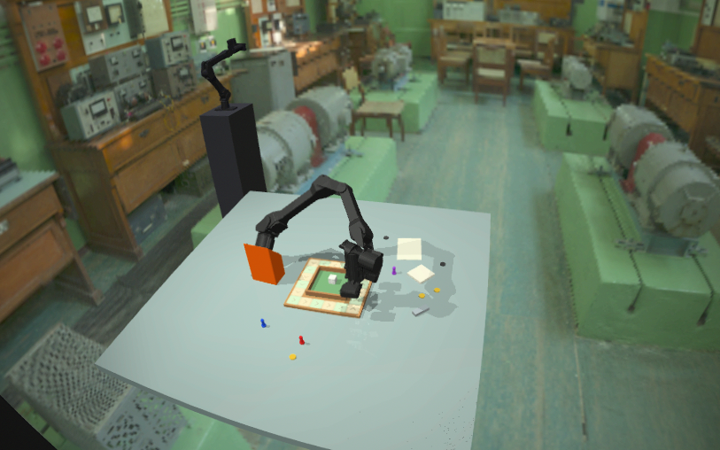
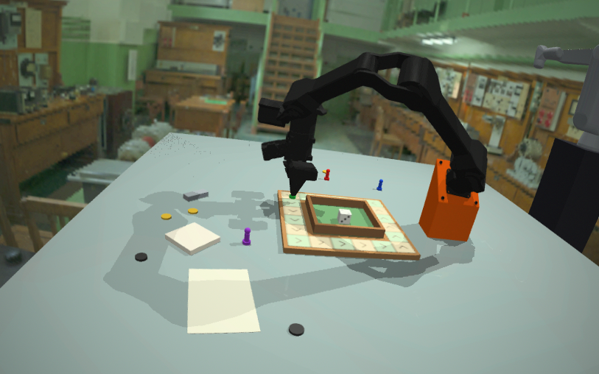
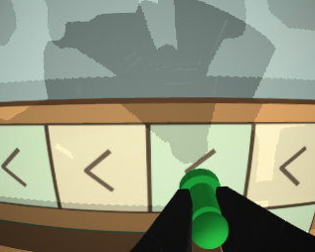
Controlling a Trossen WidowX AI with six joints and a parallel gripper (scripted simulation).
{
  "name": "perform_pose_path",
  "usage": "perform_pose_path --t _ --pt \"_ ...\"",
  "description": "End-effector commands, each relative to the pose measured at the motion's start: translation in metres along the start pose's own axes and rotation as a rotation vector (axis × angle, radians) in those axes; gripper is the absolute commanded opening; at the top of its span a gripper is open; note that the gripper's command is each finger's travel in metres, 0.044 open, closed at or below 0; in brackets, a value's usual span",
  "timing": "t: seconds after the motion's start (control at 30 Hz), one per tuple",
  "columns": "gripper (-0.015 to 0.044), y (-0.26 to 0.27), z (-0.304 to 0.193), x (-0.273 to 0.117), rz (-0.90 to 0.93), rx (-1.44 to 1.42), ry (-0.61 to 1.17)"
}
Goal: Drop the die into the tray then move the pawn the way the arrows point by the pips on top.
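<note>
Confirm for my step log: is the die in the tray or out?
In. The die sits on the green floor inside the tray, apart from the pincer.

From above, my own wrist covers my gripper (image 1: 351, 290) and the green pawn (image 3: 205, 212) it is clamped on, along with that corner of the board (image 1: 295, 298). In my wrist view the pawn's base blocks most of the arrow beneath it, so I cannot tell whether it touches the square. The die (image 2: 345, 216) sits too small from above for me to count pips; from the side I see three on one face.
</note>
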State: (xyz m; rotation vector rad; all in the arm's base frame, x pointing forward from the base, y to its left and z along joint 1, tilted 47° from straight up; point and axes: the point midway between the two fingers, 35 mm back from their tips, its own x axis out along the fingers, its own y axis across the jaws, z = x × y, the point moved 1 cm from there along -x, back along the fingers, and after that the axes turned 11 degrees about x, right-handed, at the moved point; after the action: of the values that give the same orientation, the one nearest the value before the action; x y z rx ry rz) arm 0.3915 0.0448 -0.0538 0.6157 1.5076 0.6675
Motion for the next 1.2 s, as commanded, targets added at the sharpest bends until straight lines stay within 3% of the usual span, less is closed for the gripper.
perform_pose_path --t 0.0,0.33,0.67,0.8,0.9,1.03,1.17 --pt "0.0 -0.003 0.0 0.003 0.004 0.014 -0.005" --pt "0.0 -0.002 0.0 0.017 0.005 0.014 -0.005" --pt "0.0263 -0.001 0.001 0.01 0.0 0.001 -0.007" --pt "0.0368 -0.001 0.001 -0.034 0.002 0.013 -0.006" --pt "0.044 -0.001 0.001 -0.037 0.002 0.014 -0.006" --pt "0.044 -0.002 -0.001 -0.044 0.001 0.015 -0.006" --pt "0.044 -0.002 -0.044 -0.075 -0.013 0.031 -0.008"
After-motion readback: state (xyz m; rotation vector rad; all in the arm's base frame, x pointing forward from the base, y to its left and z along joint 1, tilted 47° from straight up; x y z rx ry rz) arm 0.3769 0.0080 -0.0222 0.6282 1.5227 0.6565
